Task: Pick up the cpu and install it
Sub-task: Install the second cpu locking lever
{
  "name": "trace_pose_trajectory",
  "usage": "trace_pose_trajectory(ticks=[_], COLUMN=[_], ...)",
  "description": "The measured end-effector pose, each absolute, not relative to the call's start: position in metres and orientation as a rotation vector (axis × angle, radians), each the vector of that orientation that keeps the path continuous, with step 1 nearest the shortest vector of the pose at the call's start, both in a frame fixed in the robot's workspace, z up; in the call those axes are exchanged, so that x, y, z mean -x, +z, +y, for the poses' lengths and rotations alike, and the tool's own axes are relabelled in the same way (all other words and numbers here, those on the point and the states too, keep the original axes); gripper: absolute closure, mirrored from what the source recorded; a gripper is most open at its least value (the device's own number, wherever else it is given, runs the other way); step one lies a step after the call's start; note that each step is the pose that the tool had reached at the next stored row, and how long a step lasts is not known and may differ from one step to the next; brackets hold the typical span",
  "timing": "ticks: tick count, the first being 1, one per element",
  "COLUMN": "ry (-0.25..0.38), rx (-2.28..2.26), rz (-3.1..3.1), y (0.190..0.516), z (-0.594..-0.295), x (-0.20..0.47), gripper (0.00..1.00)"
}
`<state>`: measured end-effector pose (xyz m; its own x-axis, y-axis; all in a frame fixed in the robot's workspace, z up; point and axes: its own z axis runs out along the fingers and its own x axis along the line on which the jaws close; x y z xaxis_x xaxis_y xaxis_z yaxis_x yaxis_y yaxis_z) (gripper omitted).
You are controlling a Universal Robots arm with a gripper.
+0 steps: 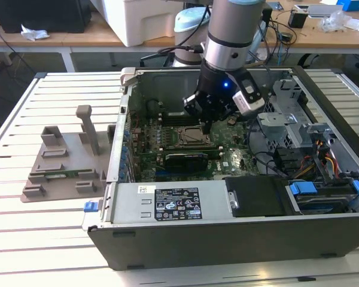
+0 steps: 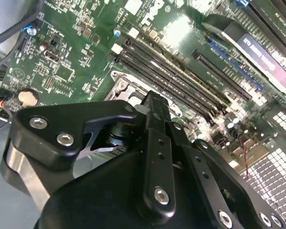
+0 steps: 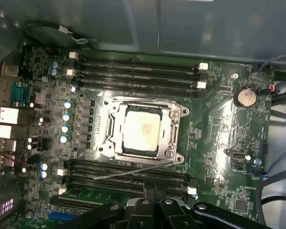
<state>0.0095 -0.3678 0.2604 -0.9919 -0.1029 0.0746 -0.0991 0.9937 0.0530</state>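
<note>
The cpu point(image 3: 142, 129), a square chip with a shiny pale metal top, lies flat inside the metal-framed socket point(image 3: 177, 138) on the green motherboard point(image 3: 219, 138) in the first wrist view. My gripper point(image 3: 151, 193) hangs just above the board beside the socket, over the memory slots, its black fingers point(image 2: 155, 107) pressed together with nothing between them. In the exterior view the gripper point(image 1: 207, 127) points down into the open computer case point(image 1: 167, 206), right next to the socket point(image 1: 185, 136).
A grey plastic holder tray point(image 1: 66, 161) stands on the slatted table at the exterior view's left. Memory slots point(image 3: 133, 71) flank the socket. A black expansion card point(image 1: 188, 158), drive bays and cables point(image 1: 311, 155) crowd the case.
</note>
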Motion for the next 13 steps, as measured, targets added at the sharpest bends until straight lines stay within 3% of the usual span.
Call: trace_pose_trajectory(ticks=[3, 13], ry=[-0.207, -0.214], rx=[-0.161, -0.161], rz=[-3.058, -3.057], y=[0.26, 0.23], z=[-0.374, -0.38], x=[-0.009, 0.002], gripper=[0.89, 0.89])
